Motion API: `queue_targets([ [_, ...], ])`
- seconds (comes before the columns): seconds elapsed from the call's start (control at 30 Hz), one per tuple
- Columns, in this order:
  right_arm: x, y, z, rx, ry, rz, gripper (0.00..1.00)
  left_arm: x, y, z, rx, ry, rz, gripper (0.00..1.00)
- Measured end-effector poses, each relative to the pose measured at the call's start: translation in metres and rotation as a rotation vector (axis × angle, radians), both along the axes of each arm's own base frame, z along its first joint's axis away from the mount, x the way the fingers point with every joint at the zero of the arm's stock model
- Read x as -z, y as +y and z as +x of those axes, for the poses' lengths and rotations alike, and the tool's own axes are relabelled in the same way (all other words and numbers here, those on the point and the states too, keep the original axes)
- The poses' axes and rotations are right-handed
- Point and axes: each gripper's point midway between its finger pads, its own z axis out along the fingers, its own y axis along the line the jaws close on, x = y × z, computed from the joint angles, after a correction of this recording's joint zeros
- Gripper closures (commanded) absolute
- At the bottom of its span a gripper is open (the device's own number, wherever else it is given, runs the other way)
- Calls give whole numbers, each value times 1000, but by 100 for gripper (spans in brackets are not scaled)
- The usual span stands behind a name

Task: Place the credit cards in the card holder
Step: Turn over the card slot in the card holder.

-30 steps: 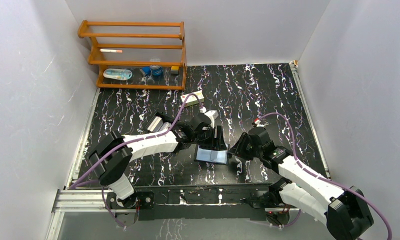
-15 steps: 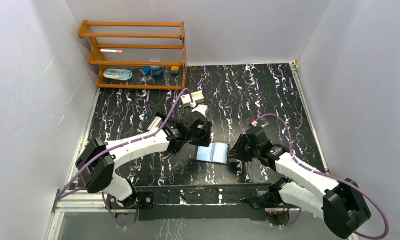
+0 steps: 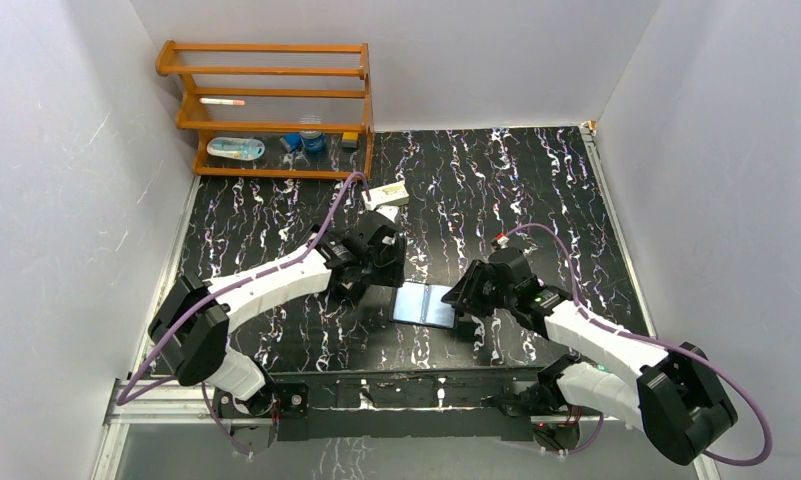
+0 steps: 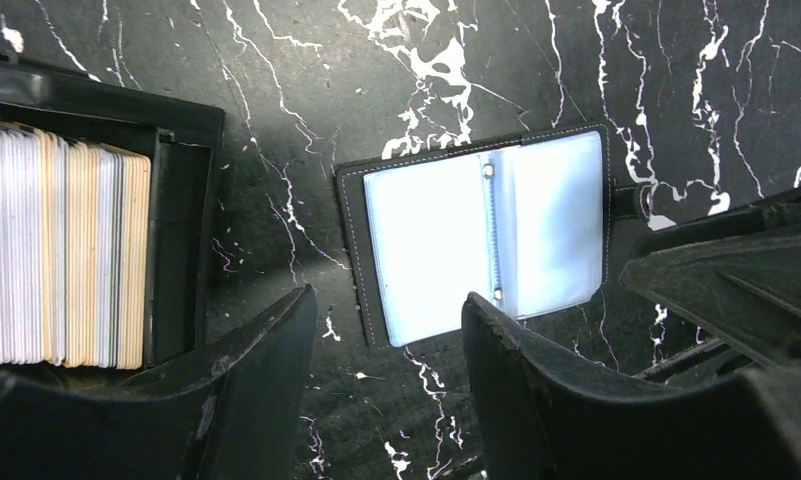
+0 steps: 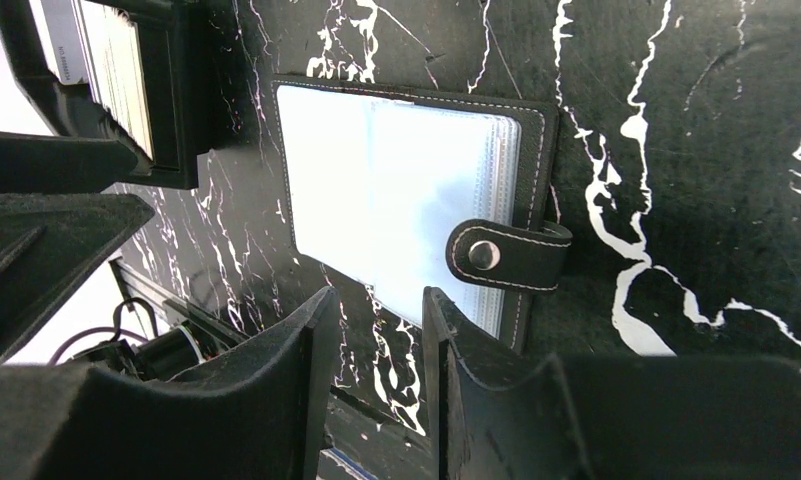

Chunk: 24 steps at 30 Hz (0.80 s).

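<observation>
Top external is showing you the holder lying open and flat on the bench, between the left gripper and the right gripper. Left wrist is showing the left gripper standing apart and empty, hanging above the bench between the holder and the box, where the cards are sitting on edge in a row. Right wrist is showing the right gripper apart too, gripping nothing, just beside the tab. Picking a card is looking like the step in hand; next you are needing to pinch one card's edge alone, without dragging its neighbours.
</observation>
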Motion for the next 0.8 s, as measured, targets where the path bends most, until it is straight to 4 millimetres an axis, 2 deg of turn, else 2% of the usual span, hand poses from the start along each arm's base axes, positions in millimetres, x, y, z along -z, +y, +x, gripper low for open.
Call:
queue_targets([
  [0.6,26,7,6,8,59,-29,54,14,-3,-14,60,71,-9,46],
  [0.8,28,10,6,4,57,-29,54,17,-3,-17,66,82,-11,46],
])
